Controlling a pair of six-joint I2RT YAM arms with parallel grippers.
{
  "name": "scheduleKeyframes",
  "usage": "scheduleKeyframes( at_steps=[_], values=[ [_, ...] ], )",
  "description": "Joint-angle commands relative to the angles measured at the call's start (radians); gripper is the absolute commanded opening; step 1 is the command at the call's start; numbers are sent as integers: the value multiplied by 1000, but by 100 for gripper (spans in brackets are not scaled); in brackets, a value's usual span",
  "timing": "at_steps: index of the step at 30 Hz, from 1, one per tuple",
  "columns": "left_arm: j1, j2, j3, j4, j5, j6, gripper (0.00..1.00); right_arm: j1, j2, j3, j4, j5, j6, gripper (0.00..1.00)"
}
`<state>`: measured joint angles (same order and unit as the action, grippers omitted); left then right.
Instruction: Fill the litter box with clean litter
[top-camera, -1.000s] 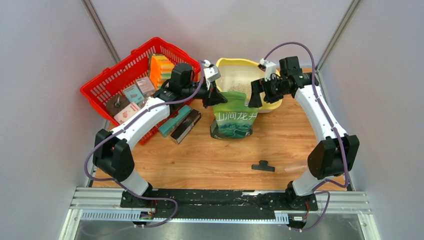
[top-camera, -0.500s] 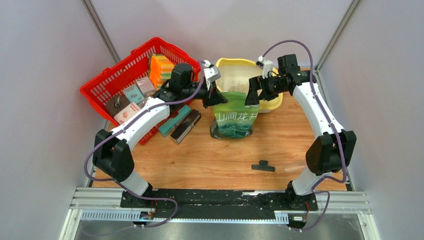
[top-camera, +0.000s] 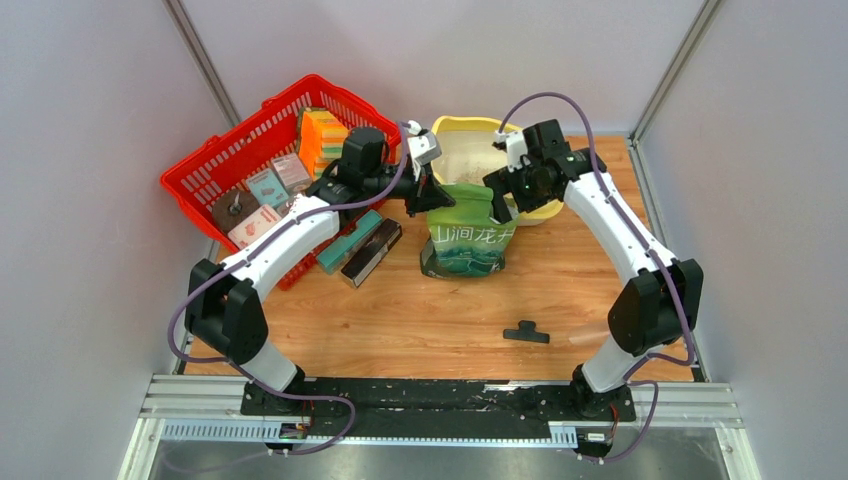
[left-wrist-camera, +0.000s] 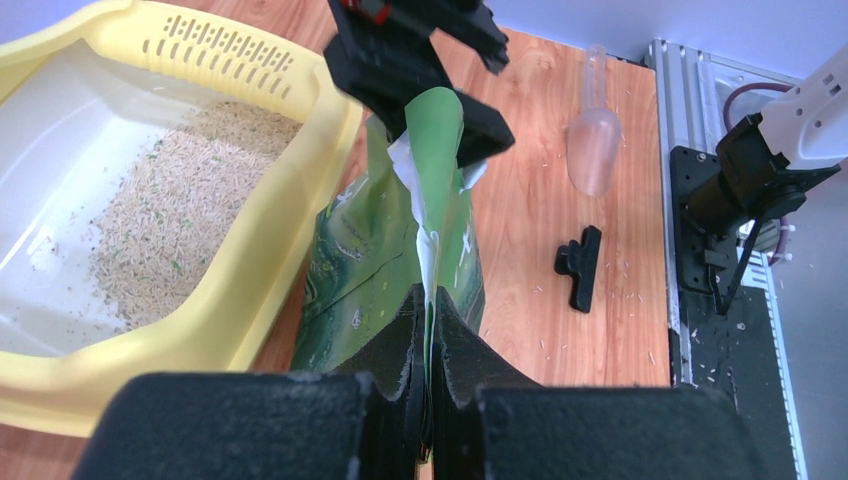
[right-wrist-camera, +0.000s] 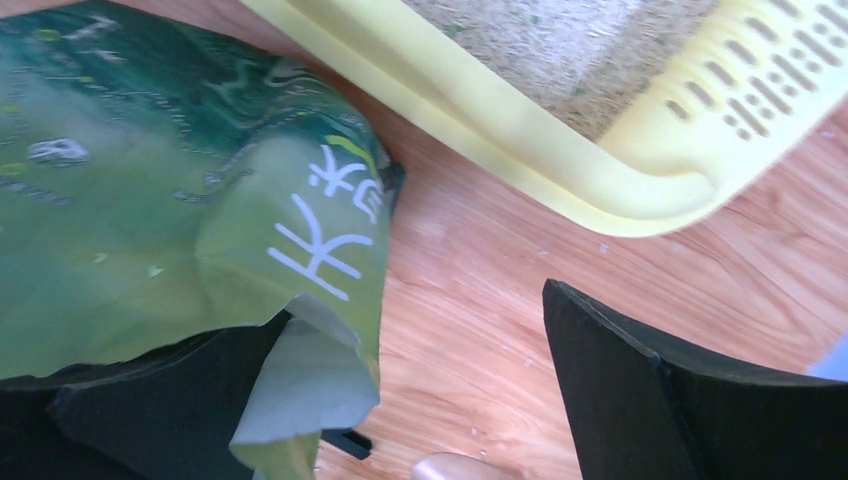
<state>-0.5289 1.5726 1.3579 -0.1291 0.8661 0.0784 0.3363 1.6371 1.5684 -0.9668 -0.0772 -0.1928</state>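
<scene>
The pale yellow litter box (top-camera: 458, 125) stands at the back centre with a patch of beige litter (left-wrist-camera: 170, 210) in its white basin. It also shows in the left wrist view (left-wrist-camera: 290, 230) and the right wrist view (right-wrist-camera: 560, 170). The green printed bag (top-camera: 470, 235) stands upright just in front of it. My left gripper (top-camera: 428, 192) is shut on the bag's top left corner, its pads pinching the film (left-wrist-camera: 428, 300). My right gripper (top-camera: 503, 195) is open at the bag's top right corner. That corner (right-wrist-camera: 310, 360) lies against one finger, and the jaws (right-wrist-camera: 418, 305) stand wide apart.
A red mesh basket (top-camera: 250, 150) with several boxes stands at the back left. Two long boxes (top-camera: 365, 245) lie beside it. A black clip (top-camera: 526, 332) and a clear scoop (top-camera: 590, 335) lie on the wooden table near the front right. Loose grains dot the table.
My right arm has dipped a little and turned at the bag's top right corner, its gripper still open. The left arm and the bag have not moved.
</scene>
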Motion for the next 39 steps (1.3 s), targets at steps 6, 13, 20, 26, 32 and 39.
scheduleKeyframes(
  at_steps=[6, 13, 20, 26, 32, 39],
  values=[
    [0, -109, 1, 111, 40, 34, 3, -17, -46, 5, 46, 421, -56, 100],
    [0, -109, -2, 105, 27, 47, 3, -51, -51, 31, -10, 259, -27, 100],
    [-2, -65, 53, 16, 31, 78, 36, -17, -65, 15, -70, -107, 29, 87],
    [-16, -3, 165, -162, 76, 199, 44, -10, -72, 10, -92, -75, 49, 71],
    [-46, 38, 237, -323, 59, 353, 47, -10, -86, 16, -110, -53, 72, 47],
    [-101, 96, 332, -457, -88, 471, 47, -11, -106, 21, -104, -44, 78, 19]
  ],
)
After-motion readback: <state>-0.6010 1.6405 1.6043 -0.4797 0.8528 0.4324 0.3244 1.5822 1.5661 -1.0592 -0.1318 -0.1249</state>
